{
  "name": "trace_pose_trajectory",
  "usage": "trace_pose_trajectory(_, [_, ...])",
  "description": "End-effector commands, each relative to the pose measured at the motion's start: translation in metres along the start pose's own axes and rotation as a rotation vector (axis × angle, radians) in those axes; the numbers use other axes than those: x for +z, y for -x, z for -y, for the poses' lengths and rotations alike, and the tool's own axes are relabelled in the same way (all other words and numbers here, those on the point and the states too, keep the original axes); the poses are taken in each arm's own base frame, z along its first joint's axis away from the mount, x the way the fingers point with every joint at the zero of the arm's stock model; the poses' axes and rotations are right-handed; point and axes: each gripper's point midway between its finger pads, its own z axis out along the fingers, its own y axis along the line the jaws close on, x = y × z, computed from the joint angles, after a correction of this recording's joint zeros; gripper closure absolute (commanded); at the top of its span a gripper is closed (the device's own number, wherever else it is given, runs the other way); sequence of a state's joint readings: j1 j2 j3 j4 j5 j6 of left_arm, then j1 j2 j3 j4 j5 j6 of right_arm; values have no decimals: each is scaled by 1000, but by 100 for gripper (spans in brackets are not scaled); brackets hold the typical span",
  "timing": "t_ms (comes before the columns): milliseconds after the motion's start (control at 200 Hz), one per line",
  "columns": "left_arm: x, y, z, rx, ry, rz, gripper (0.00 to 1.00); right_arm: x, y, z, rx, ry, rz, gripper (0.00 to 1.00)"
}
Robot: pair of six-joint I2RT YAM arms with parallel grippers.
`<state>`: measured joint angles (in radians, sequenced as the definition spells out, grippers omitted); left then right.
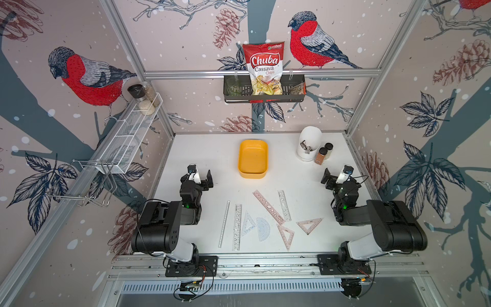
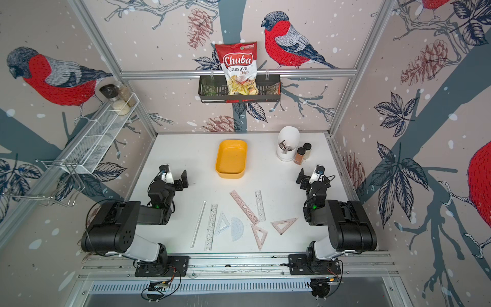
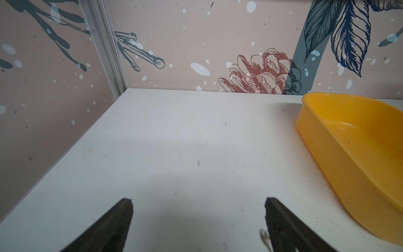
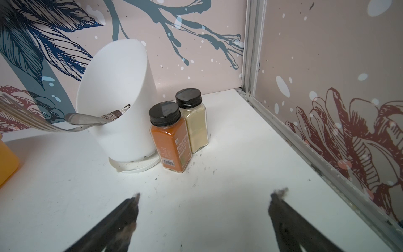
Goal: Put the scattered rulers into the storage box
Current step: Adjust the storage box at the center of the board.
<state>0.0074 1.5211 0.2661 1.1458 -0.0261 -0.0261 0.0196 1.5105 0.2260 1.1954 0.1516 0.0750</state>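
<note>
Several thin see-through rulers lie scattered flat on the white table's near half in both top views. Among them are a clear straight ruler [image 1: 224, 224], a long pink stencil ruler [image 1: 268, 207], a pale blue protractor [image 1: 263, 228] and a pink triangle [image 1: 309, 225]. The yellow-orange storage box [image 1: 252, 159] [image 2: 230, 159] stands empty behind them, mid-table. My left gripper [image 1: 202, 178] [image 3: 198, 200] is open over bare table, left of the box [image 3: 349, 139]. My right gripper [image 1: 334, 178] [image 4: 207, 196] is open too, holding nothing, right of the box. Neither wrist view shows a ruler.
A tall white pot [image 4: 117, 98] holding cutlery and two spice jars [image 4: 170, 135] stand at the back right, just beyond my right gripper. A black wire basket [image 1: 264, 93] with a chips bag hangs on the back wall. A white mesh shelf [image 1: 127, 135] runs along the left wall.
</note>
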Motion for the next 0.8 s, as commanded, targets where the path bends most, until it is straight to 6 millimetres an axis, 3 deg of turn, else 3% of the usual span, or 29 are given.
trace_pose_trajectory(0, [2, 13, -14, -28, 88, 12, 2, -5, 16, 12, 12, -112, 68, 0])
trace_pose_trajectory(85, [13, 32, -30, -57, 195, -50, 3, -13, 32, 16, -6, -210, 86, 0])
trace_pose_trajectory(195, [20, 57, -27, -188, 278, -108, 4, -5, 52, -9, -7, -219, -35, 0])
trace_pose_trajectory(280, [33, 61, 14, -226, 200, -219, 4, -5, 61, -50, -1, -126, -98, 0])
trace_pose_trajectory(295, [35, 62, 22, -226, 189, -237, 4, -10, 70, -58, 14, -102, -85, 0])
trace_pose_trajectory(415, [52, 37, 82, -217, 73, -448, 8, -26, 78, -134, 46, 120, -151, 0])
trace_pose_trajectory(465, [61, 36, 104, -241, 14, -500, 11, -35, 84, -169, 53, 229, -182, 0])
trace_pose_trajectory(585, [71, 22, 148, -286, -148, -605, 13, -40, 70, -243, 19, 393, -296, 0])
trace_pose_trajectory(681, [77, 11, 168, -318, -239, -660, 16, -26, 53, -277, 44, 468, -389, 0])
trace_pose_trajectory(796, [83, -3, 189, -349, -321, -716, 17, 2, 32, -301, 48, 485, -490, 0])
